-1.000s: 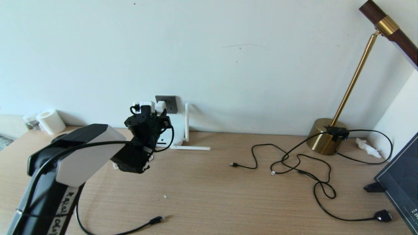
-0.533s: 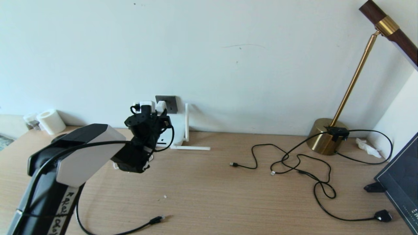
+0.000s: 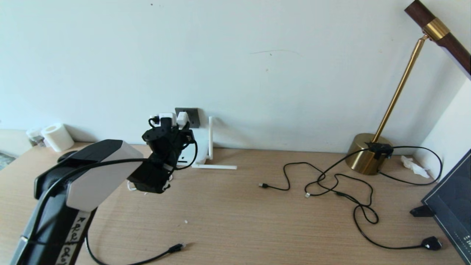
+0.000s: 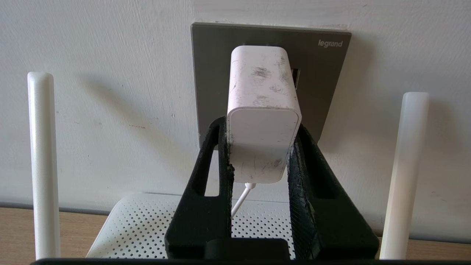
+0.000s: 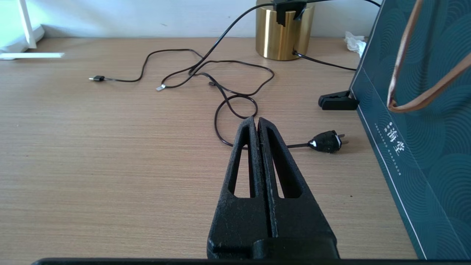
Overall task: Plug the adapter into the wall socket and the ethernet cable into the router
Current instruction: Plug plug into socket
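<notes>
My left gripper (image 4: 259, 127) is shut on the white adapter (image 4: 263, 110), one finger on each side of the block. The adapter's far end sits against the dark grey wall socket (image 4: 323, 73), and its pins are hidden. A thin white cord (image 4: 241, 198) hangs from it over the white router (image 4: 147, 228), which stands just below between upright antennas (image 4: 42, 165). In the head view the left gripper (image 3: 173, 127) is at the wall socket (image 3: 193, 116). The ethernet cable's plug (image 3: 178, 247) lies loose at the table's near edge. My right gripper (image 5: 256, 119) is shut and empty, low over the table.
Thin black cords (image 3: 331, 180) sprawl across the right half of the table, ending in a small black plug (image 5: 325, 141). A brass lamp base (image 3: 368, 154) stands at the wall, a dark teal bag (image 3: 452, 206) at the far right, a paper roll (image 3: 57, 137) at the far left.
</notes>
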Robot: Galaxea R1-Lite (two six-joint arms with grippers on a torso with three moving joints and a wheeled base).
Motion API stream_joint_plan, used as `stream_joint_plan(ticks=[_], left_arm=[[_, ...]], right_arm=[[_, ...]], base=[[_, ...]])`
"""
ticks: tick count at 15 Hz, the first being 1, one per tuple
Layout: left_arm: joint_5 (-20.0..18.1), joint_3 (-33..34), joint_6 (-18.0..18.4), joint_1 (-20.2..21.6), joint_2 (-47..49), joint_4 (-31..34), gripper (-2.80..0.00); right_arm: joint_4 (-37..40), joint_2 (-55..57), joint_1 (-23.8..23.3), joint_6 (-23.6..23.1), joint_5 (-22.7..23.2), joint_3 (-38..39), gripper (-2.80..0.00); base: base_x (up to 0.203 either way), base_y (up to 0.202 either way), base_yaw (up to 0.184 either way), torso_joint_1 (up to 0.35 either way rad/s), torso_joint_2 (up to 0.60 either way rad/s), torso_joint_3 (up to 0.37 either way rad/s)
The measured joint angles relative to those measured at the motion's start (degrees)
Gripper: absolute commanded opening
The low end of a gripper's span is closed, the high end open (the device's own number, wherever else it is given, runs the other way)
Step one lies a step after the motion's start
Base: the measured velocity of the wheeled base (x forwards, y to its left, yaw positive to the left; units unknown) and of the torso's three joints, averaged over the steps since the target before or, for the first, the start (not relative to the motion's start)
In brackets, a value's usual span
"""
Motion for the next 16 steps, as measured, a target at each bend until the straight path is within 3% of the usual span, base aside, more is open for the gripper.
stream_joint_plan(ticks=[16], left_arm=[[0.0, 0.5, 0.0, 0.0, 0.1, 0.7, -2.80]], right_arm=[[0.0, 0.0, 0.0, 0.0, 0.0, 0.0, -2.80]], base=[[0.000, 0.000, 0.000, 0.000, 0.00, 0.000]])
